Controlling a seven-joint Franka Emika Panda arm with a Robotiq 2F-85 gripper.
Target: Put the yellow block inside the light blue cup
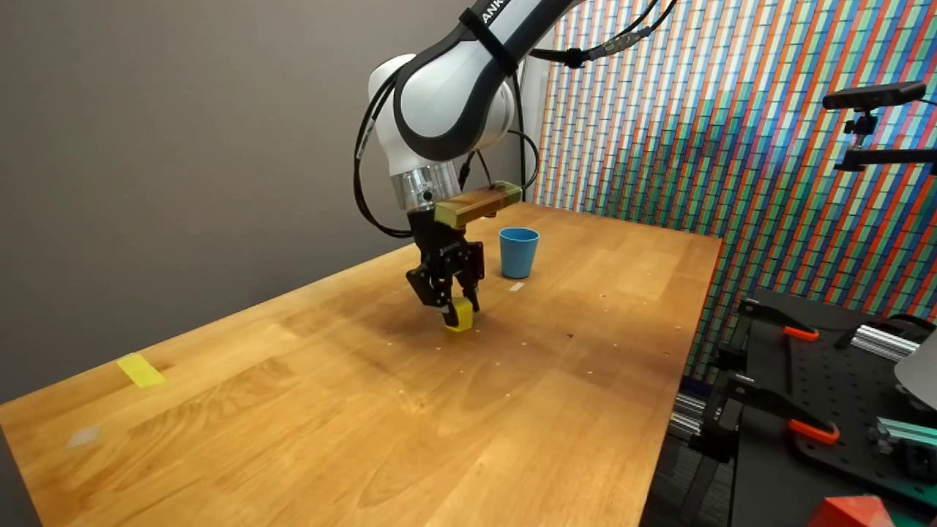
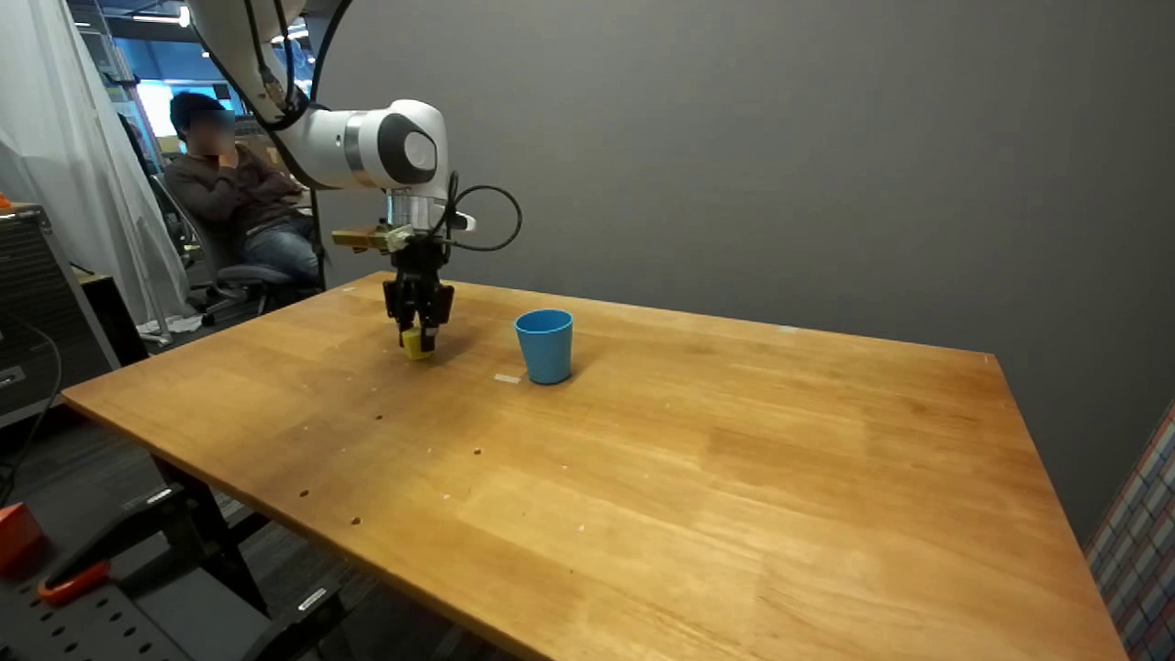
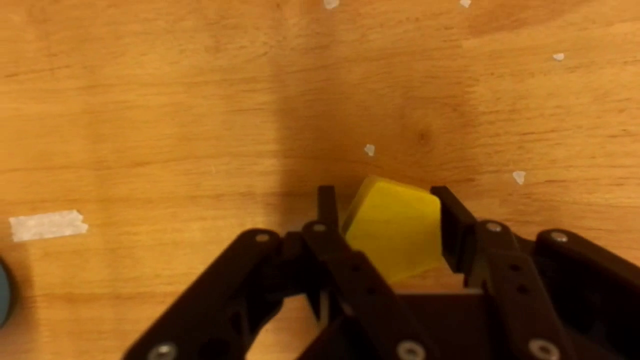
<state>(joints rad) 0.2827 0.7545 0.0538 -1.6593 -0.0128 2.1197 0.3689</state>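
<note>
Your claw (image 3: 383, 193) has the yellow block (image 3: 405, 235) between its fingers (image 3: 327, 204); I can't tell if it's pinched. Wrist view, lower left: blue cup (image 3: 4, 294).

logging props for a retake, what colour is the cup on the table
Plain blue; the cup shows best in an exterior view.

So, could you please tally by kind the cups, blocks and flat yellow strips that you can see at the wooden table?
Light blue cup: 1
Yellow block: 1
Flat yellow strip, seen in an exterior view: 1
Total: 3
</note>
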